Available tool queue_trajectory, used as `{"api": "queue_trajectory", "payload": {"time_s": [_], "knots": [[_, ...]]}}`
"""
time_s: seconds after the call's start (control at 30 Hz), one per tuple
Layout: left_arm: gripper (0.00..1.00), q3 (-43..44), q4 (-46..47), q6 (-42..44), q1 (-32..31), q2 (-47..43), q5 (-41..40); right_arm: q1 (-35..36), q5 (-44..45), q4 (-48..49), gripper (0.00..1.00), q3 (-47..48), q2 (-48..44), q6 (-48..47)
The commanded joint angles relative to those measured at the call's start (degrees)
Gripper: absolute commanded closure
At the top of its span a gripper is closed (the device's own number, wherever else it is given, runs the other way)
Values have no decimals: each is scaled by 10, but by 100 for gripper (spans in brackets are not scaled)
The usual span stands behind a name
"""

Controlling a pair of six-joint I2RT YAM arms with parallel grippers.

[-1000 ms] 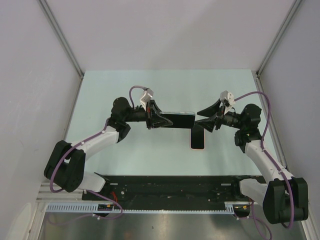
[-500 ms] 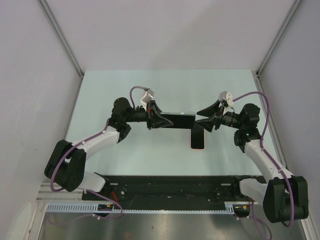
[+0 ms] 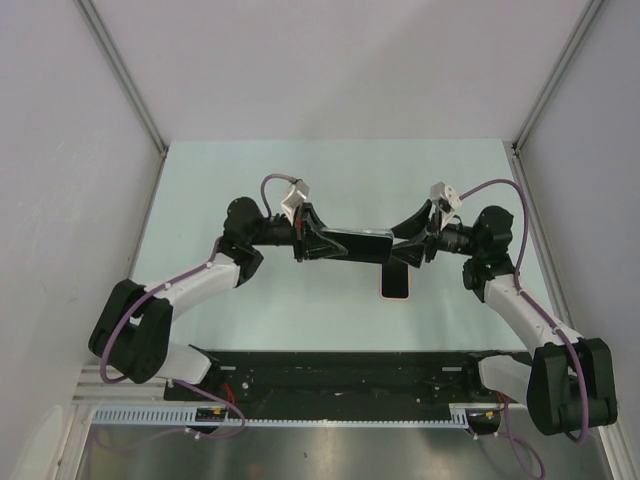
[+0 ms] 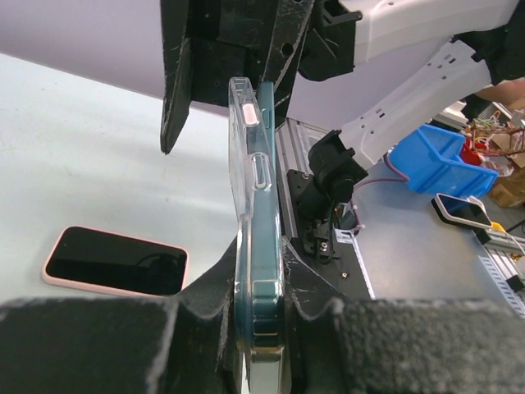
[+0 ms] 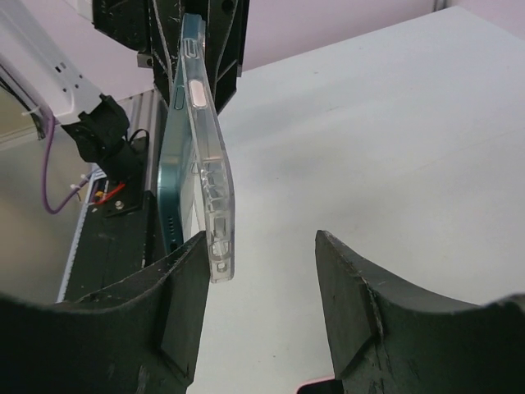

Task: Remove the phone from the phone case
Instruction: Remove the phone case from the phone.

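A teal phone (image 3: 358,242) in a clear case (image 4: 246,156) is held edge-on above the table. My left gripper (image 3: 322,243) is shut on its left end; in the left wrist view the phone (image 4: 267,271) is pinched between the two pads. My right gripper (image 3: 399,243) is open at the phone's right end. In the right wrist view the clear case's end (image 5: 218,246) stands just inside one finger (image 5: 184,279) of the right gripper (image 5: 261,246). The teal phone edge (image 5: 174,189) lies behind that finger, and the other finger (image 5: 349,279) is well apart.
A second phone in a pink case (image 3: 396,281) lies screen-up on the table below the held phone, and also shows in the left wrist view (image 4: 115,261). The black base rail (image 3: 340,372) runs along the near edge. A blue bin (image 4: 447,156) sits off the table.
My right gripper has moved left, so its open fingers now straddle the phone's right end. The left gripper has held the phone still.
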Motion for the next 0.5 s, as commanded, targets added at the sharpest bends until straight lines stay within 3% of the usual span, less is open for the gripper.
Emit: {"api": "queue_trajectory", "payload": {"time_s": [0.0, 0.47], "knots": [[100, 1, 70, -23, -10, -9, 7, 24, -29, 60, 42, 0, 10, 48], [100, -27, 168, -79, -12, 10, -9, 60, -40, 94, 46, -1, 29, 87]]}}
